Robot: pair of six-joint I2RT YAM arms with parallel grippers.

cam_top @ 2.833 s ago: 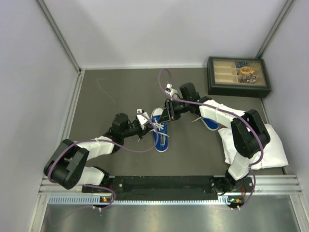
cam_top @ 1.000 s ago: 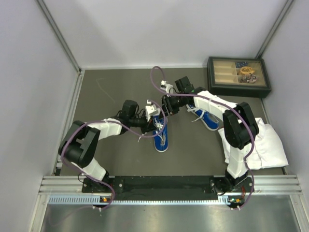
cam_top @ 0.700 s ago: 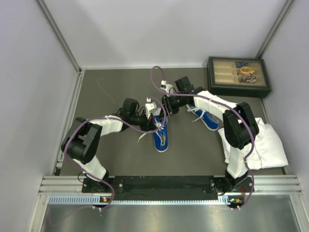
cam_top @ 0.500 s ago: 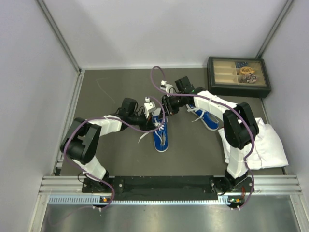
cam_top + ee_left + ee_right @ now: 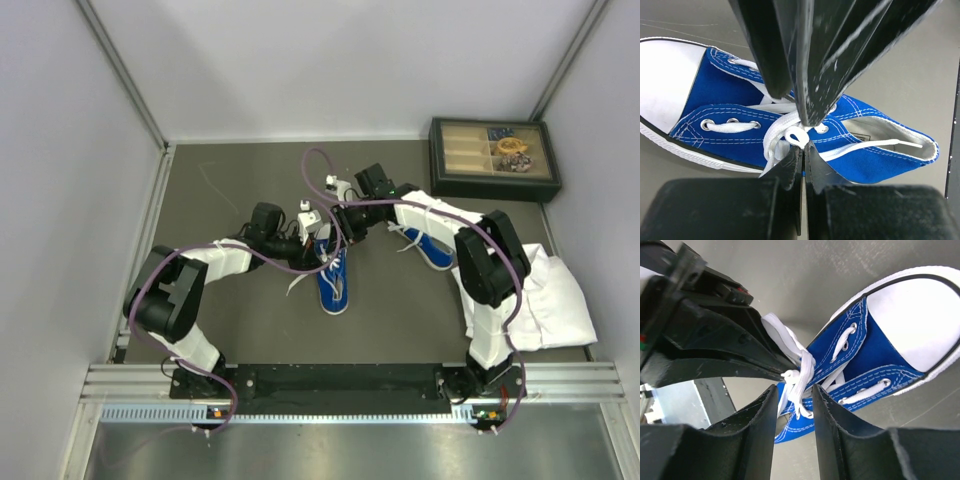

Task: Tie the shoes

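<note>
One of the shoes (image 5: 335,287), blue with a white toe cap, lies mid-table, seen close in the left wrist view (image 5: 725,97) and the right wrist view (image 5: 875,347). Over its lacing, my left gripper (image 5: 804,146) is shut on a small loop of white lace (image 5: 795,134). My right gripper (image 5: 794,390) faces it from the far side, jaws apart, with hanging lace strands (image 5: 802,372) between the fingers. From above, the left gripper (image 5: 320,236) and right gripper (image 5: 338,227) nearly touch. The other shoe (image 5: 432,252) lies to the right, partly under the right arm.
A white cloth (image 5: 555,300) lies at the right edge beside the right arm. A dark compartment box (image 5: 493,158) with small items stands at the back right corner. Purple cables loop over both wrists.
Both grippers have closed in above the middle shoe's lacing. Over the last second the right gripper edged left toward the left one. The left stays shut on the lace.
</note>
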